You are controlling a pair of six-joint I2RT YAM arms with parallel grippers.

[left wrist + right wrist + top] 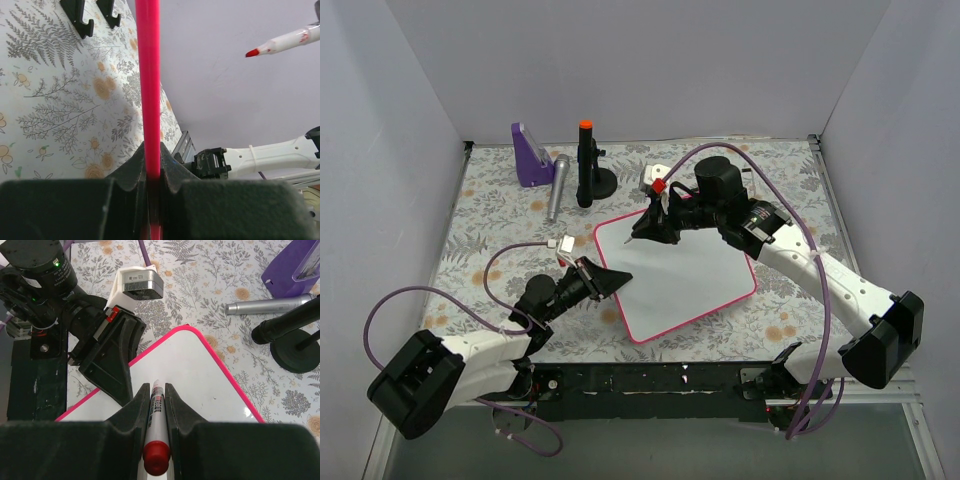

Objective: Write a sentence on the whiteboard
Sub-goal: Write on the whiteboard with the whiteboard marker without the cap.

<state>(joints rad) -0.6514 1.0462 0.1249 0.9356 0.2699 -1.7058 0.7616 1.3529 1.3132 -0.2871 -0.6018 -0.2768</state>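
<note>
The whiteboard [685,275] is held tilted above the flowered cloth, glossy white with a pink frame. My left gripper [618,278] is shut on its left edge; in the left wrist view the pink frame [148,85] runs up between the fingers [175,167]. My right gripper [650,228] is shut on a white marker [155,412] with a red rear end. Its red tip [252,52] hangs close over the board's far left corner; whether it touches I cannot tell. The board's face [200,372] is plain white, and the sentence is not in view.
At the back left stand a purple holder [530,155], a silver cylinder [557,187] lying on the cloth, and a black stand with an orange top [588,165]. Grey walls close in three sides. Purple cables loop beside both arms.
</note>
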